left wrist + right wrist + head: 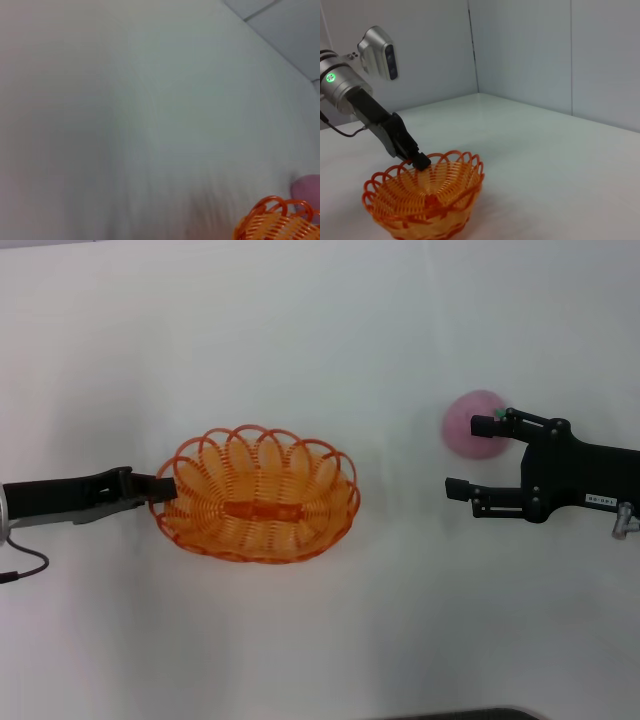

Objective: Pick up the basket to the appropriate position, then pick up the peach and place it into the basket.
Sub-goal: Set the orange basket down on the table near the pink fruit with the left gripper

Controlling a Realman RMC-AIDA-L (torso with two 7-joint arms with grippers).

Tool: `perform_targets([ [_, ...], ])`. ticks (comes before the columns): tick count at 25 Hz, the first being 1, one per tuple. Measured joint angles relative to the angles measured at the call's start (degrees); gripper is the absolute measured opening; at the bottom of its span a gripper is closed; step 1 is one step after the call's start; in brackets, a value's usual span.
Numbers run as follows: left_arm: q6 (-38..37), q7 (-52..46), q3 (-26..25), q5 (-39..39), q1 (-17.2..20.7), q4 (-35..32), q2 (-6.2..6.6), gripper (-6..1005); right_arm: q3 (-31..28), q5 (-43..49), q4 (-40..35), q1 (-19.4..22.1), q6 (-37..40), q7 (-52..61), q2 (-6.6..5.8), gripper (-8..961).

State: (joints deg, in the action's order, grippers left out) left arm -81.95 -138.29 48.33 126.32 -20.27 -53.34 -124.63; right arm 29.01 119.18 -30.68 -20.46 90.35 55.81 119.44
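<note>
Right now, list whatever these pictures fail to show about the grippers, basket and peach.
- Head view: right gripper finger covers part of the round pink peach.
- Left wrist view: shallow orange wire-like basket and peach cut off by edges.
- Right wrist view: left gripper tips hidden at the basket rim.

Basket (256, 495) on the worktop (330, 330), left of centre. Left pincer (162, 488) at the basket's left rim, fingertips on the rim loops, arm reaching in from the left edge. Peach (471, 425) on the worktop well to the right of the basket and slightly farther back. Right pincer (470, 455) just beside the peach, one finger (490, 424) above it, the other nearer the robot, apart from it.
</note>
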Motion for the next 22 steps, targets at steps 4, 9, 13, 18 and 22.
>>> perform_targets([
  [4,0.46,-0.09,0.36,-0.53,0.39,-0.09,0.0,42,0.0,0.0,-0.04,-0.12,0.0,0.0,0.0,935],
  [9,1.66,-2.08,0.42,-0.22,0.58,-0.2,0.0,42,0.0,0.0,-0.07,-0.35,0.0,0.0,0.0,935],
  [13,2.12,-3.1,0.45,-0.12,0.86,-0.41,0.0,42,0.0,0.0,-0.09,-0.4,0.0,0.0,0.0,935],
  [18,2.95,-3.63,0.26,-0.09,1.19,-0.53,0.0,42,0.0,0.0,-0.09,-0.39,0.0,0.0,0.0,935],
  [22,3.36,-3.7,0.18,-0.31,1.35,-0.54,0.0,43,0.0,0.0,-0.07,-0.37,-0.03,0.0,0.0,935],
])
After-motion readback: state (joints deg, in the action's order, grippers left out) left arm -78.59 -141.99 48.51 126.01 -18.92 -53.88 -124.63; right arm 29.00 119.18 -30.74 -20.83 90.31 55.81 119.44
